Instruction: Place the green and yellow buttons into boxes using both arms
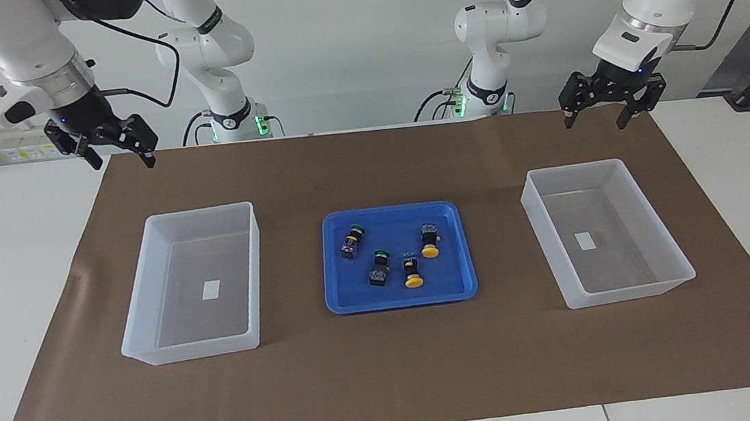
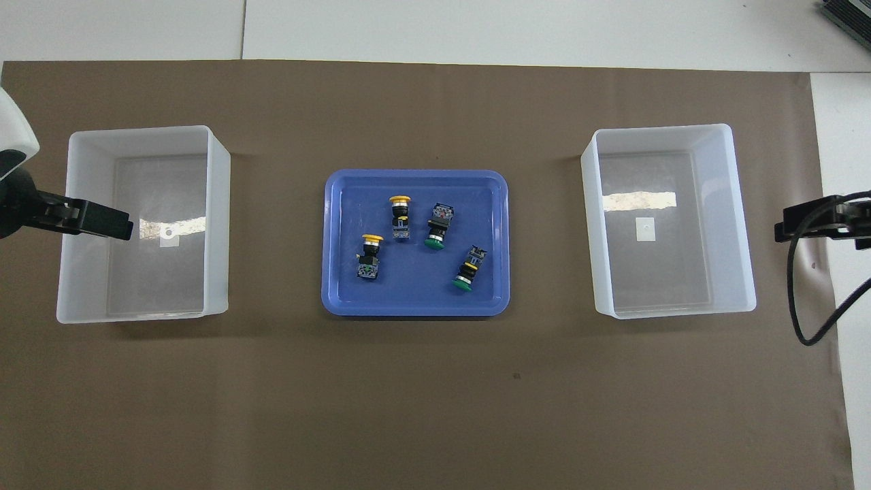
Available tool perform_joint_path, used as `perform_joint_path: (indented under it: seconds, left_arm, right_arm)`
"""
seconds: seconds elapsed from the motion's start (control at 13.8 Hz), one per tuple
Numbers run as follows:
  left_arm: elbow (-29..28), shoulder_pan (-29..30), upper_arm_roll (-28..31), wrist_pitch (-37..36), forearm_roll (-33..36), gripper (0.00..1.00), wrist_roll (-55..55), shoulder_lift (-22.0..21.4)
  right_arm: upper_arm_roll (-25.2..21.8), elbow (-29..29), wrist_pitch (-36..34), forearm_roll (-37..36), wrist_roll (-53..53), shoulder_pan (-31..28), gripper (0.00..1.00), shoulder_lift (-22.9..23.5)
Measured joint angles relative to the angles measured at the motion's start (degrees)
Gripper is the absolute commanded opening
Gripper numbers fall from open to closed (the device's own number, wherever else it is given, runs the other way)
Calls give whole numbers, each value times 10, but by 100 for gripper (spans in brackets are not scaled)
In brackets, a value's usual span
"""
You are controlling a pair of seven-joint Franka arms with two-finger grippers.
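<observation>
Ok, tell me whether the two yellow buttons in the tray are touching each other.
Apart. The overhead view shows blue tray floor between the yellow button nearer the robots and the farther one; the facing view shows that gap too.

Both big white arms wait, raised in the air. The left claw point(image 1: 606, 108) hangs at the left arm's end of the bench, its black fingers point(image 1: 626, 119) spread apart, pointing down. The right claw point(image 1: 118, 152) hangs at the right arm's end, also spread apart and holding nothing.
</observation>
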Motion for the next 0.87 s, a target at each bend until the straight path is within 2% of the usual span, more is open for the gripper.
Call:
perform_joint_path:
  seconds: [0.87]
  left_arm:
    - [-1,0,0,0,0,100,0,0]
  right_arm:
    - [1,0,1,-14,0,1,100,0]
